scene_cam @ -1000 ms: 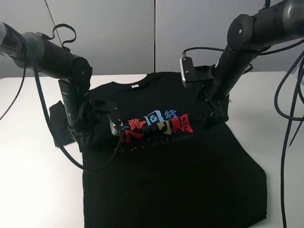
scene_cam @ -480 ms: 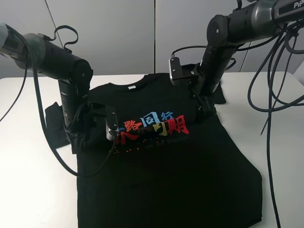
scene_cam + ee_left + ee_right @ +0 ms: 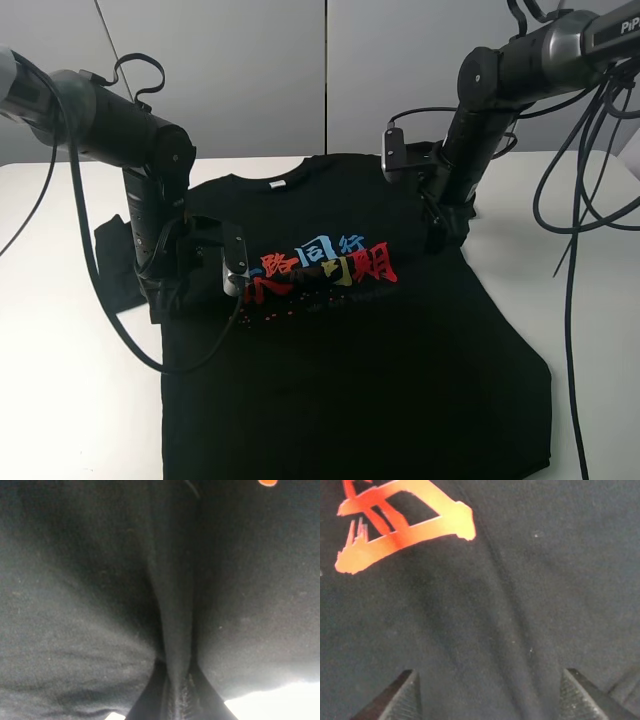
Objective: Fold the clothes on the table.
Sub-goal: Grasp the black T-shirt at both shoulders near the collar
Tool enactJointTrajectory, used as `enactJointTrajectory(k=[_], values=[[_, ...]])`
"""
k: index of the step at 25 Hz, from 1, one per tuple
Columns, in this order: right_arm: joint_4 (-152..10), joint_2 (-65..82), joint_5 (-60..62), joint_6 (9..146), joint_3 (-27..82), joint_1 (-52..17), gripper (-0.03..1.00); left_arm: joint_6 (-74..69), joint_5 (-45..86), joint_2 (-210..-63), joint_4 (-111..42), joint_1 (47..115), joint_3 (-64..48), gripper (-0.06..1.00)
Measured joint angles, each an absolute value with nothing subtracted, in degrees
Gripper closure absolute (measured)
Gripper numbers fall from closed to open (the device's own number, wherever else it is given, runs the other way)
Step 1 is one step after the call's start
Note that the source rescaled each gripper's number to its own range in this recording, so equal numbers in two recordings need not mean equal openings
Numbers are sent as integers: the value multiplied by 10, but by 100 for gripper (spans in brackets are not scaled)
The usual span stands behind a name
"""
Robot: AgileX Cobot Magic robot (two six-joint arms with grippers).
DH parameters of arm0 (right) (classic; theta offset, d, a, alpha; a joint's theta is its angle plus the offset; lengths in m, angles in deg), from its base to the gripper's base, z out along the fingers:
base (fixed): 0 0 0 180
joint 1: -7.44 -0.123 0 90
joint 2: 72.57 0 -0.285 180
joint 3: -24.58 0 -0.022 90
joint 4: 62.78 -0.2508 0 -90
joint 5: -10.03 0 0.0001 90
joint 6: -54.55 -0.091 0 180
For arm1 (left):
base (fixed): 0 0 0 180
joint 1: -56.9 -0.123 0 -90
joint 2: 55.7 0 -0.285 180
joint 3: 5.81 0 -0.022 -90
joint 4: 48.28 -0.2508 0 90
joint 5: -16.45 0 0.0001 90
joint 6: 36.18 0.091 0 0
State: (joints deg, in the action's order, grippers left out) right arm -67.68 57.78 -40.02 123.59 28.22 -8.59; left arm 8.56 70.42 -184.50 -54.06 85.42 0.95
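The black T-shirt (image 3: 350, 350) lies chest up on the white table (image 3: 60, 380), its red, blue and orange print (image 3: 325, 265) in the middle. My left gripper (image 3: 165, 295) is down on the shirt's left side by the sleeve (image 3: 112, 262). In the left wrist view it (image 3: 175, 702) is shut on a pinched ridge of black cloth (image 3: 172, 605). My right gripper (image 3: 440, 235) hovers low over the shirt's right chest. In the right wrist view it (image 3: 492, 697) is open, fingertips (image 3: 402, 695) wide apart above cloth (image 3: 530, 580) beside a red character (image 3: 400, 530).
Grey wall panels (image 3: 260, 70) stand behind the table. Black cables (image 3: 575, 230) hang from the right arm over the table's right side, and a cable loop (image 3: 130, 330) trails from the left arm. White tabletop shows on both sides of the shirt.
The right arm shifted slightly left, then slightly back right, staying over the right chest. The left gripper shifted slightly left with the cloth, dragging the shirt, then held still.
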Motion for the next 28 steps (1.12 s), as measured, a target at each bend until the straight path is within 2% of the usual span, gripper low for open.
enactJointTrajectory(k=[5,20,22,24,28], values=[[-666,588,-387,1224,282,-86,23,86,703,-1845,-542,854,9,94],[-636,617,-380,1216,285,-86,24,86,700,-1845,-542,854,9,94],[-636,619,-387,1215,286,-86,29,86,700,-1845,-542,854,9,94],[-636,620,-394,1214,286,-86,40,86,700,-1845,-542,854,9,94],[-636,620,-395,1214,286,-86,68,86,698,-1845,-542,854,9,94]])
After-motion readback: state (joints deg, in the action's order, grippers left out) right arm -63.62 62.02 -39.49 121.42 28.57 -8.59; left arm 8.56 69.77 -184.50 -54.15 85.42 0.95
